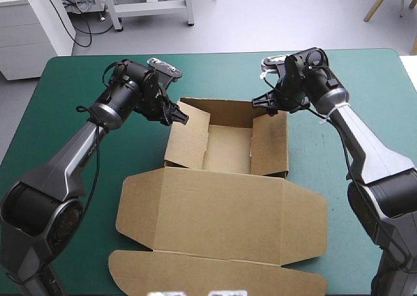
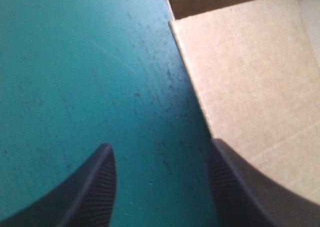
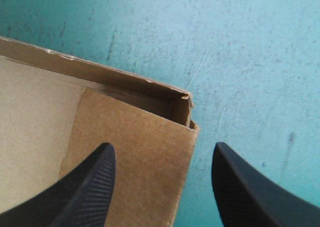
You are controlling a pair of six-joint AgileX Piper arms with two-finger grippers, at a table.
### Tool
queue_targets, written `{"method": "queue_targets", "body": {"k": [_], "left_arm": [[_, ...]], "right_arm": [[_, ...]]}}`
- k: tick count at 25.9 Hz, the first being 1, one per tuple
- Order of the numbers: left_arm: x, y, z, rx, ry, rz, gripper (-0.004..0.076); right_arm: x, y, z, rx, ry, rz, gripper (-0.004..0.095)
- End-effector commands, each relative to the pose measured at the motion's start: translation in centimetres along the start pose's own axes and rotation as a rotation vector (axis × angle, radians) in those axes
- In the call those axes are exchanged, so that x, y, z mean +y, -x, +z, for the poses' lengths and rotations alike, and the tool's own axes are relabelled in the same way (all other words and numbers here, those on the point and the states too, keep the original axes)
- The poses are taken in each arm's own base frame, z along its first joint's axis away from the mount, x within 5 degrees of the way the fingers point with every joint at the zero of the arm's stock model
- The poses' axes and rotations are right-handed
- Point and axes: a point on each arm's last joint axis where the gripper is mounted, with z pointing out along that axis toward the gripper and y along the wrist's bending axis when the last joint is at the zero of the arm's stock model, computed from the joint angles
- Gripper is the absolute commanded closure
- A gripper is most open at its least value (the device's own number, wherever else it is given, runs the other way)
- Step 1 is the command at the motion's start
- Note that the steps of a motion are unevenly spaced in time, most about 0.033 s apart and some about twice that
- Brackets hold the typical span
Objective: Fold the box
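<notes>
- One brown box sits mid-table as an open tray, walls raised, its lid lying flat toward the near edge.
- Both of my arms hang at the tray's far corners, fingers spread wide, holding nothing.
- My left gripper is at the far left corner, one finger over the board, the other over the teal-green cover.
- My right gripper straddles the side wall at the far right corner.
</notes>
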Motion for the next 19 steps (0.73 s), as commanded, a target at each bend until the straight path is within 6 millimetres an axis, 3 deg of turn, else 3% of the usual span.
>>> {"method": "queue_targets", "body": {"k": [1, 2, 4, 12, 19], "left_arm": [[0.3, 0.0, -3.3, -0.054, 0.007, -0.016, 0.0522], [0.3, -0.2, -3.3, -0.027, 0.007, -0.016, 0.0619], [0.3, -0.6, -3.3, 0.015, 0.009, -0.016, 0.073], [-0.5, -1.0, -5.5, -0.033, -0.115, 0.005, 0.0733], [-0.1, -2.3, -9.3, -0.117, -0.118, 0.059, 0.0733]], "right_arm": [[-0.4, 0.3, -4.6, -0.134, 0.007, -0.007, 0.0378], [-0.3, 0.2, -5.1, -0.143, 0.013, -0.005, 0.0378], [-0.3, 0.0, -6.2, -0.164, 0.033, 0.002, 0.0378], [0.3, -0.7, -9.2, -0.211, 0.15, 0.041, 0.0378], [0.2, -1.5, -10.3, -0.224, 0.158, 0.043, 0.0378]]}}
